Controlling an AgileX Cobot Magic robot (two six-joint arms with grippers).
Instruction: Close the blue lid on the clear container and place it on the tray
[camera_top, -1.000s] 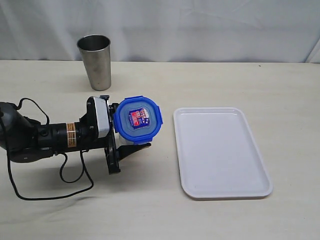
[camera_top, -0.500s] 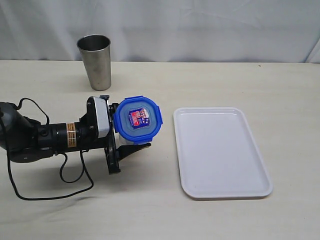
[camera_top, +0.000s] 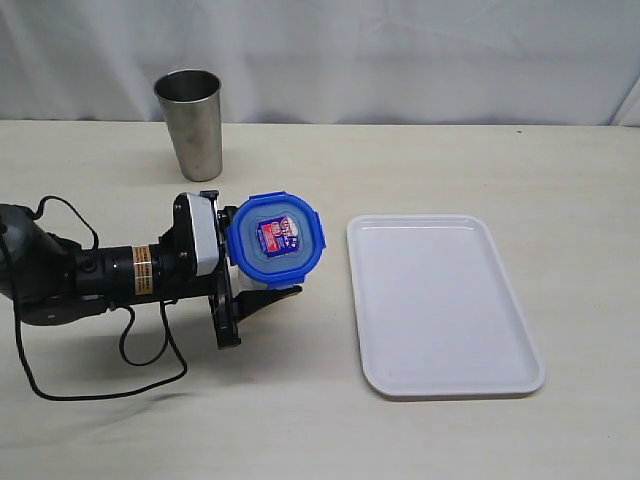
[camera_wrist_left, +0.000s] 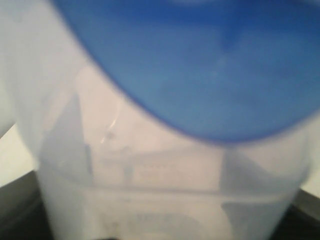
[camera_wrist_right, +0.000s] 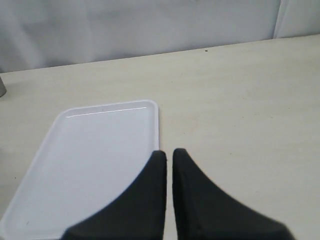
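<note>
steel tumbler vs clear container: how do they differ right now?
The steel tumbler is opaque metal; the clear container is translucent plastic. The tumbler's top is open; the container carries the blue lid. The tumbler stands free at the back; the container sits in the left pincer. Neither is on the tray.

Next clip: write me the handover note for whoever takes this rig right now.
Left gripper: closed around the clear container, above the table left of the tray in the exterior view.
Right gripper: shut, holding nothing, by the tray.
Done: blue lid sits on the container; whether its flaps are latched is unclear.
To do: check flaps, set container on tray.
</note>
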